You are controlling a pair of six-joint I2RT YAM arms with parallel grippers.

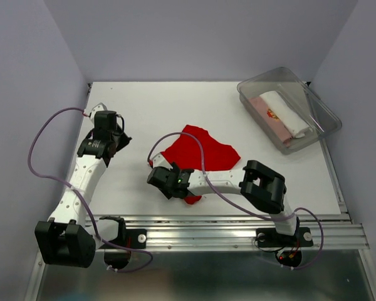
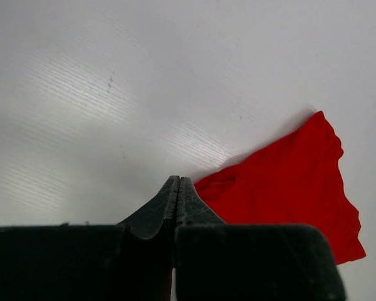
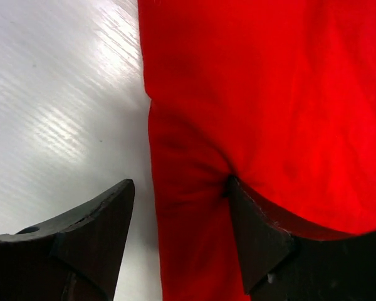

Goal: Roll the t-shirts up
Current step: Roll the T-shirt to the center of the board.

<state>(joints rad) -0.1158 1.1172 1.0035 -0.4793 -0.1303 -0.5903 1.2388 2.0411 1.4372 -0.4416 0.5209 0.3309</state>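
A plain bright red t-shirt lies crumpled and partly spread on the white table, near the middle. My right gripper is low at its near left edge. In the right wrist view the right gripper is open, a fold of the red t-shirt lies between its fingers, and the right finger presses into the cloth. My left gripper hovers to the left of the shirt. Seen from the left wrist, the left gripper is shut on nothing, with the red t-shirt just beyond its tips.
A clear plastic bin stands at the back right corner. It holds a white roll and a pale pink roll with small red print. A metal rail runs along the table's near edge.
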